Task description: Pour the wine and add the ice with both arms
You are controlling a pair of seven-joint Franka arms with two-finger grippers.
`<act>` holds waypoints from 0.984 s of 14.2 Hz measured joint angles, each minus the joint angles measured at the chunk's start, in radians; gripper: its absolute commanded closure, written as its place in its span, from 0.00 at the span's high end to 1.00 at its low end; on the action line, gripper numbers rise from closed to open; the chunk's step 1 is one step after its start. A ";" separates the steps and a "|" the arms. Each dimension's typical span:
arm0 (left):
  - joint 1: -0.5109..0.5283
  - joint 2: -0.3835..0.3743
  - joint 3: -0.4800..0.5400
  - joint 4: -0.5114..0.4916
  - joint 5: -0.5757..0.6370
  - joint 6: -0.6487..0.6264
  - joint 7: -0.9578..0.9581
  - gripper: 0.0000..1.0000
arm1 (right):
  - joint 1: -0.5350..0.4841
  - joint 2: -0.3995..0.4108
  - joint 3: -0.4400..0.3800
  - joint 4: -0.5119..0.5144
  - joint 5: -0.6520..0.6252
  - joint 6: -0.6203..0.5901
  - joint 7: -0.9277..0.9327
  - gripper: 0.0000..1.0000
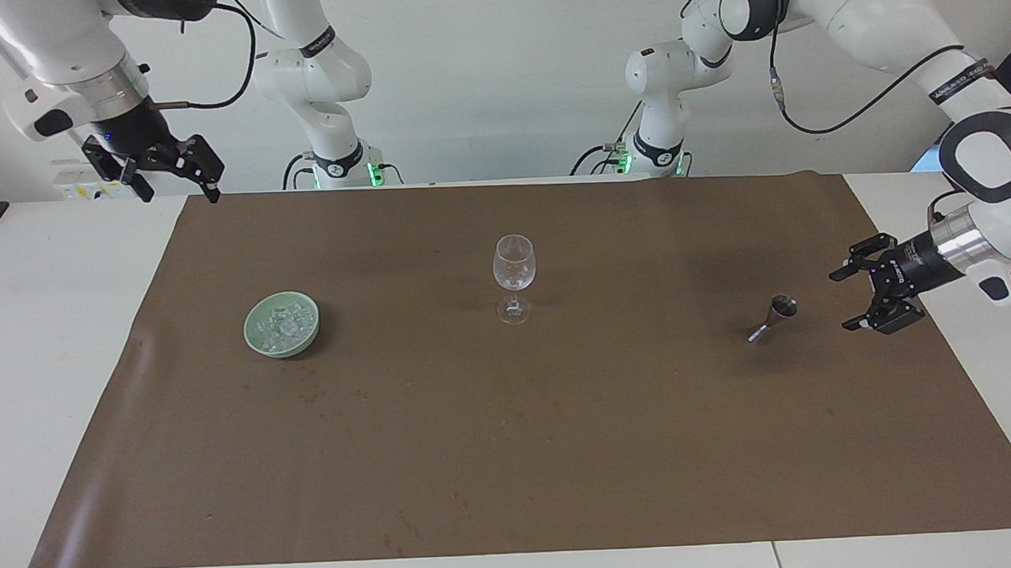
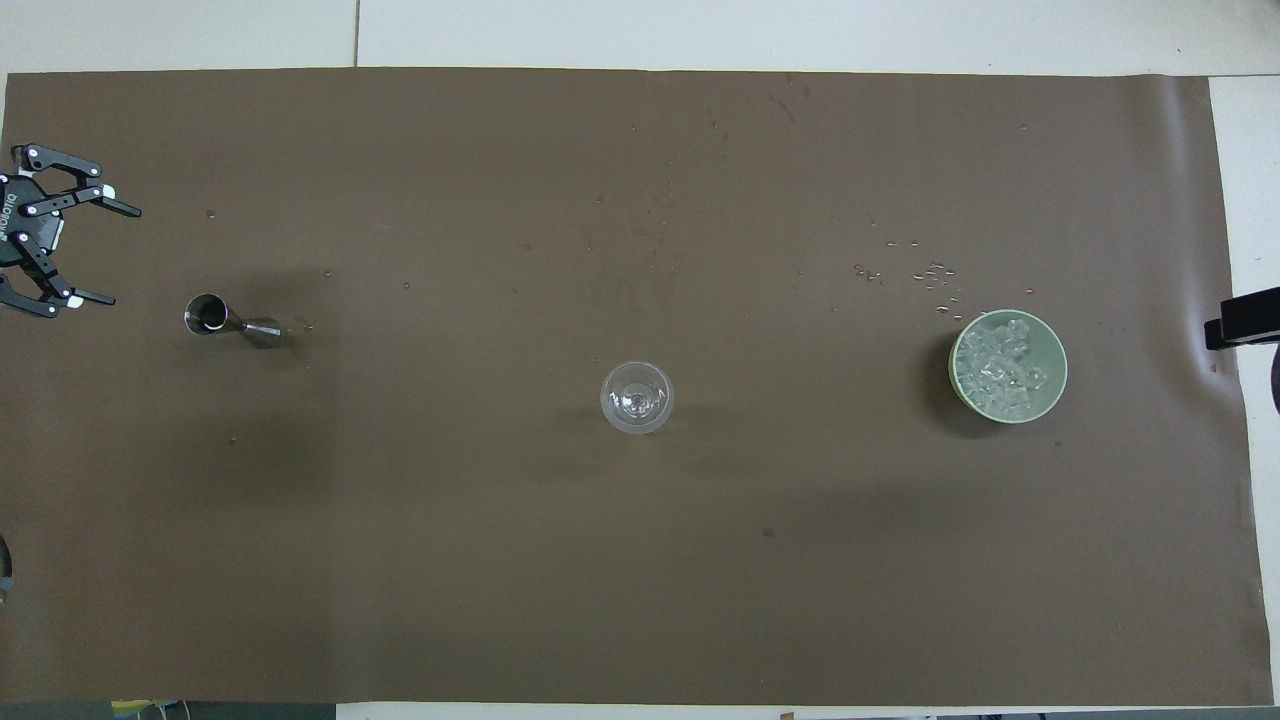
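A clear stemmed wine glass stands upright mid-mat. The ice is heaped in a pale green bowl toward the right arm's end. A small metal jigger stands toward the left arm's end. The wine does not show; the jigger's cup looks dark inside. My left gripper hangs low over the mat's edge beside the jigger, open, turned toward it and apart from it. My right gripper waits raised and open over the mat's short edge at the bowl's end, away from the bowl.
A brown mat covers most of the white table. Small droplets speckle the mat just farther from the robots than the bowl. The arms' bases stand at the table's edge.
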 measured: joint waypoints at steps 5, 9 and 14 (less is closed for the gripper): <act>0.078 0.114 0.008 0.024 -0.102 0.026 -0.032 1.00 | 0.000 0.000 0.000 0.000 0.000 0.000 0.000 1.00; 0.092 0.141 0.010 -0.009 -0.143 0.052 -0.037 1.00 | 0.000 0.000 0.000 0.000 0.000 0.000 0.000 1.00; 0.084 0.088 0.007 -0.105 -0.149 0.051 -0.044 1.00 | 0.000 0.000 0.000 0.000 0.000 0.000 0.000 1.00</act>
